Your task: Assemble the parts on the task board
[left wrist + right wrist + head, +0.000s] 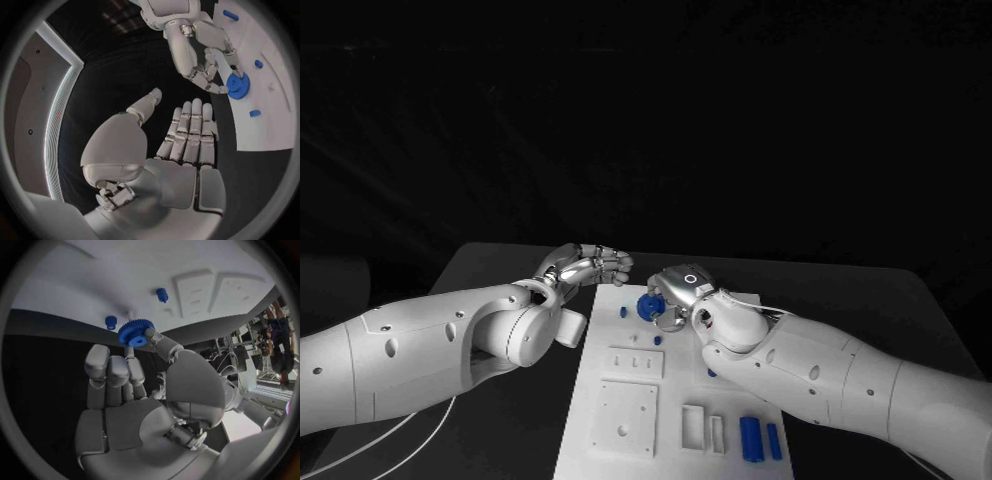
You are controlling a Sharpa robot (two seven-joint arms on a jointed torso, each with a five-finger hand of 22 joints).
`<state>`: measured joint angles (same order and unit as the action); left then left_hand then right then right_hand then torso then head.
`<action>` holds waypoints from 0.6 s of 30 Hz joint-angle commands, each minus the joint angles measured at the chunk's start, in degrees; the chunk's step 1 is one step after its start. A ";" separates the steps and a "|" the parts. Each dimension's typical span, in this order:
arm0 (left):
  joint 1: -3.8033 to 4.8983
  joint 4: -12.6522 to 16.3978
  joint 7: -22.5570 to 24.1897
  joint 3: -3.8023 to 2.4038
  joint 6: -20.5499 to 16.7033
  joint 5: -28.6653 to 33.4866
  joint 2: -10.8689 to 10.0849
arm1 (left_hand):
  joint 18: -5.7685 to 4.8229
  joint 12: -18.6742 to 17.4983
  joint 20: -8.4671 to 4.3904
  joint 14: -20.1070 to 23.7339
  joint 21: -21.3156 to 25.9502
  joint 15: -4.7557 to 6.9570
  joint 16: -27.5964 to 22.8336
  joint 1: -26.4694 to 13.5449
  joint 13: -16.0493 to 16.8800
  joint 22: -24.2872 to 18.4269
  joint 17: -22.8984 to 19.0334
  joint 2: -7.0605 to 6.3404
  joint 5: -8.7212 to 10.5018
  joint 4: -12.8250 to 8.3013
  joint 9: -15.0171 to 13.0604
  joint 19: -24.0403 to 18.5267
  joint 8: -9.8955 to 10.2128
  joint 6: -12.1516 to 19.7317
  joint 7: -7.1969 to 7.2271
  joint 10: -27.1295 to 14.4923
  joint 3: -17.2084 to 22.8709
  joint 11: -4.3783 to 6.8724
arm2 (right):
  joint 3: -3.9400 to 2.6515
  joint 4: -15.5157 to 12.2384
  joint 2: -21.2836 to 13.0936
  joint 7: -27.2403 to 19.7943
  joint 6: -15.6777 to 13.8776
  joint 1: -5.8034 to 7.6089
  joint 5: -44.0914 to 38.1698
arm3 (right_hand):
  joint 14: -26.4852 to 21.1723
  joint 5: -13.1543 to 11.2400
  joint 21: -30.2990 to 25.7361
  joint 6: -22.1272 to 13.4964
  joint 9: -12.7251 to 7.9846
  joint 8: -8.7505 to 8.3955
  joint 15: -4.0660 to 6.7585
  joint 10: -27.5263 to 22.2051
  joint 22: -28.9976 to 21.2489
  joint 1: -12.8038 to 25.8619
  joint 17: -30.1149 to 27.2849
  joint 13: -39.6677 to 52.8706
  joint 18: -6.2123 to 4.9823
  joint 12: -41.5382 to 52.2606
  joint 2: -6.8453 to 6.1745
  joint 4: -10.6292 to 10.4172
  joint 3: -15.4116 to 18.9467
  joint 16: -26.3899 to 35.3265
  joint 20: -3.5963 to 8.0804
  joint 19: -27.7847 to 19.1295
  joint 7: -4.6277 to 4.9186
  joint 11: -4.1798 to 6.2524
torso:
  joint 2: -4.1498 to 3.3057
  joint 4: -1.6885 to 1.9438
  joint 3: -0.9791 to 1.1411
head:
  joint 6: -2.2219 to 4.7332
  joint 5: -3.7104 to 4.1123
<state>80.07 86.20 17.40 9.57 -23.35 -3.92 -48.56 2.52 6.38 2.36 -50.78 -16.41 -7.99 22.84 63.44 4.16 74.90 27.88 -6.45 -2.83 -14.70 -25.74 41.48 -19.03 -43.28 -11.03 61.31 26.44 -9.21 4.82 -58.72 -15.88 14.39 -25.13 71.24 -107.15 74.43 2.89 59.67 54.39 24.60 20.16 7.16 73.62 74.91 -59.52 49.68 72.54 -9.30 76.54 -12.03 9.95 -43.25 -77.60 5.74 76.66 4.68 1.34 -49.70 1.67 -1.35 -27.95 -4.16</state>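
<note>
A: Start with the big things. The black worktop (502,265) carries the white task board (668,400), which runs from the near edge out toward the two hands.

B: And the arms?

A: The left hand (584,264) hangs just off the board's far left corner, fingers partly curled and together, grasping nothing. The right hand (678,292) is over the far end of the board, pinching a blue gear (135,333) between thumb and fingertips.

B: So the gear is the step in hand?

A: I judge so. It is held just above the board's surface, with a small white post (131,315) beside it and two blue pegs (162,294) standing close by.

B: How to seat it well?

A: Keep the gear flat to the board, line its centre hole over the post, and lower straight down without tilting. Hold a light pinch so it can settle itself. Whether it is already on the post I cannot tell.

B: Risks?

A: Knocking the nearby pegs, or letting go before it has dropped fully. More blue cylinders (750,438) wait at the near end.
</note>
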 commanded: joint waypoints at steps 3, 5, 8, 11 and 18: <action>0.15 0.35 0.66 -0.07 0.20 -0.52 0.20 | 0.86 -0.39 0.17 -0.19 -0.03 -0.32 -0.30 -0.48 -0.07 1.26 0.06 0.21 -0.16 -0.31 0.09 -0.04 0.02 -0.51 -0.07 0.43 0.04 -0.13 | 0.50 0.87 0.46 0.11 1.69 -0.22 -1.39 | -0.08 0.16 0.21 4.77 1.56 0.11 0.32 0.05 0.76 -0.40 0.07 -0.09 -5.70 -0.02 -0.33 -0.30 -0.10 0.27 0.03 0.29 0.38 -0.01 | -0.02 -0.05 0.05 | -0.24 -0.25; 0.17 0.50 0.65 -0.07 0.17 -0.52 0.12 | 0.86 -0.39 0.17 -0.19 -0.03 -0.32 -0.30 -0.48 -0.07 1.26 0.07 0.21 -0.16 -0.32 0.10 -0.04 0.02 -0.51 -0.07 0.44 0.05 -0.13 | 0.77 1.13 0.52 0.19 1.92 -0.23 -1.47 | -0.08 0.16 0.21 4.75 1.56 0.09 0.31 0.02 0.76 -0.40 0.08 -0.11 -5.70 -0.05 -0.36 -0.32 -0.10 0.28 0.03 0.29 0.38 -0.02 | -0.03 -0.04 0.03 | -0.31 -0.29; 0.21 0.59 0.64 -0.07 0.15 -0.54 0.03 | 0.86 -0.40 0.17 -0.19 -0.03 -0.32 -0.31 -0.48 -0.07 1.26 0.07 0.20 -0.16 -0.33 0.10 -0.04 0.02 -0.52 -0.07 0.44 0.06 -0.13 | 0.82 1.22 0.49 0.55 1.86 -0.23 -1.90 | -0.08 0.16 0.21 4.71 1.56 0.07 0.30 -0.07 0.76 -0.41 0.08 -0.19 -5.70 -0.13 -0.42 -0.33 -0.09 0.29 0.03 0.28 0.39 -0.03 | 0.01 -0.17 0.12 | -0.34 -0.46; 0.25 0.60 0.61 -0.07 0.16 -0.54 -0.03 | 0.86 -0.40 0.17 -0.19 -0.03 -0.32 -0.31 -0.49 -0.07 1.26 0.07 0.19 -0.16 -0.34 0.10 -0.04 0.02 -0.52 -0.07 0.45 0.06 -0.13 | 0.85 1.48 0.49 1.07 1.70 -0.23 -2.15 | -0.08 0.16 0.21 4.69 1.56 0.05 0.30 -0.08 0.76 -0.43 0.09 -0.20 -5.70 -0.15 -0.47 -0.33 -0.09 0.30 0.03 0.27 0.40 -0.03 | 0.07 -0.22 0.18 | -0.41 -0.53; 0.30 0.64 0.62 -0.07 0.17 -0.57 -0.03 | 0.85 -0.42 0.17 -0.19 -0.04 -0.32 -0.32 -0.50 -0.07 1.26 0.07 0.18 -0.16 -0.36 0.11 -0.04 0.02 -0.52 -0.07 0.45 0.07 -0.13 | 0.89 2.13 0.75 1.18 1.73 -0.23 -2.26 | -0.08 0.17 0.20 4.60 1.56 -0.03 0.27 -0.37 0.76 -0.53 0.10 -0.47 -5.70 -0.41 -0.64 -0.34 -0.15 0.35 0.04 0.24 0.43 -0.06 | 0.08 -0.13 0.19 | -0.44 -0.51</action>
<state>80.28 86.65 17.40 9.56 -23.36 -4.14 -48.66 2.52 6.16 2.36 -50.77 -16.41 -7.99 22.84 63.44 4.16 74.95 27.87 -6.45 -2.83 -14.70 -25.69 41.48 -19.03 -43.28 -11.03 61.31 26.44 -9.21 5.67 -56.65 -15.34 15.04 -24.09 71.03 -108.30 74.45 2.88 59.67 55.38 24.61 20.07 7.14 73.62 74.90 -59.33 49.72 72.14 -9.30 76.41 -12.68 9.93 -43.27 -77.60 5.72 76.65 4.56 1.34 -49.64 1.48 -1.18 -28.36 -4.65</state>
